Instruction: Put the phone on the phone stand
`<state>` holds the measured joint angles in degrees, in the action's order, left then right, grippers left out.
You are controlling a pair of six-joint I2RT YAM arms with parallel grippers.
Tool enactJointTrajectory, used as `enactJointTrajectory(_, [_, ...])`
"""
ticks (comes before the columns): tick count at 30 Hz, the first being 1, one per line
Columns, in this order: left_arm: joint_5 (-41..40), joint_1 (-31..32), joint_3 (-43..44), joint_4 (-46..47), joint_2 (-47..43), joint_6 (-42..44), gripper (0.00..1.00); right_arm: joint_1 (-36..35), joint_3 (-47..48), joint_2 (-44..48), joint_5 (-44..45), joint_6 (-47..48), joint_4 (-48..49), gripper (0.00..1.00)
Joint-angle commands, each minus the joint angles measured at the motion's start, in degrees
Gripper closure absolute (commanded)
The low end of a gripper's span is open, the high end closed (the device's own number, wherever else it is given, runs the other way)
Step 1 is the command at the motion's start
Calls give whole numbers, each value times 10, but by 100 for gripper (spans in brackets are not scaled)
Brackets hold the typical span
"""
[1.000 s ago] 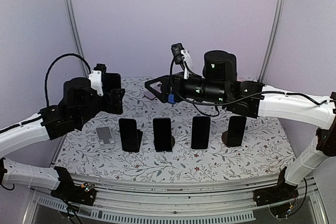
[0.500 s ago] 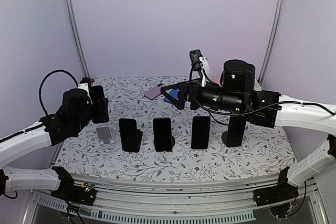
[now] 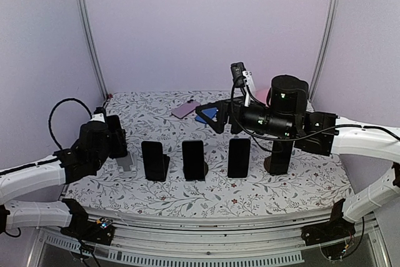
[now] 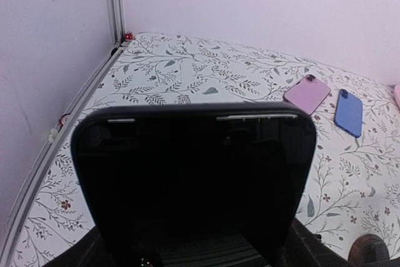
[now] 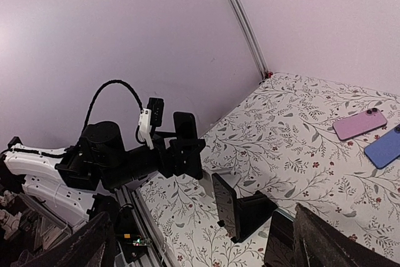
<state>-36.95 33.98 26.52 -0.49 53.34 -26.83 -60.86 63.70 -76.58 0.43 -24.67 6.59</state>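
The phone is clamped upright in my left tool, screen dark, just behind and left of the empty grey stand, and as far as I can tell not touching it. Over the last second this arm dropped from well above the stand to near its level, so the approach looks largely done. What remains, I judge, is easing the phone's lower edge onto the stand, then letting go. Just right of the stand, the nearest seated phone heads a row of four. My right tool, jaws wide and empty, has drifted farther right of the stand, above the surface.
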Motion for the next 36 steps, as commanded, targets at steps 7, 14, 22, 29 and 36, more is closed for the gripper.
enactJointTrajectory(7, [-79, 53, -48, 110, 15, -25, 64, -4, -10, 19, 0, -6, 17, 1])
enactJointTrajectory(14, [-95, 71, -85, 187, 29, -10, 64, -4, -15, 24, 1, -8, 17, 1])
enactJointTrajectory(22, [-101, 73, -109, 218, 57, -17, 64, -4, -17, 25, 0, -9, 16, 1])
enactJointTrajectory(29, [-97, 73, -117, 238, 75, -24, 64, -4, -16, 27, 2, -8, 12, 1])
enactJointTrajectory(36, [-99, 73, -123, 254, 90, -17, 64, -4, -17, 31, 4, -7, 9, 1])
